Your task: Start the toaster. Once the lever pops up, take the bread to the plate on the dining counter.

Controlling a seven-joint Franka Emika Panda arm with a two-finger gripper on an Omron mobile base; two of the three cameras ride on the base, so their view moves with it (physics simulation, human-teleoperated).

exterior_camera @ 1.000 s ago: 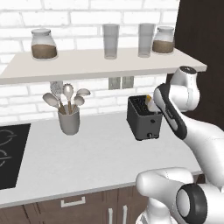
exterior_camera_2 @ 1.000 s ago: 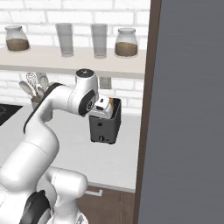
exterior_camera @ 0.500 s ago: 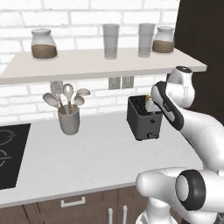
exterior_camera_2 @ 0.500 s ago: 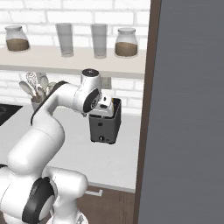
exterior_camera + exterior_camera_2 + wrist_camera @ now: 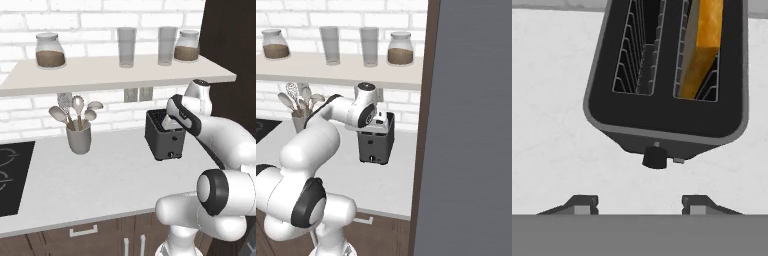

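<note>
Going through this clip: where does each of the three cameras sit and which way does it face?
Left base view: behind the arm's left, facing the toaster; arm at lower right.
Right base view: behind its right, same toaster; arm at lower left.
Hand view: looks down into the slots, bread in one; gripper at bottom.
All three share the toaster.

White brick wall (image 5: 90, 17) behind a pale shelf (image 5: 100, 75) carrying two jars and two glasses; beneath it a pale worktop (image 5: 100, 180) with a grey utensil cup (image 5: 79, 137), a black hob (image 5: 12, 175), and dark wood cabinet fronts (image 5: 100, 235) below
</note>
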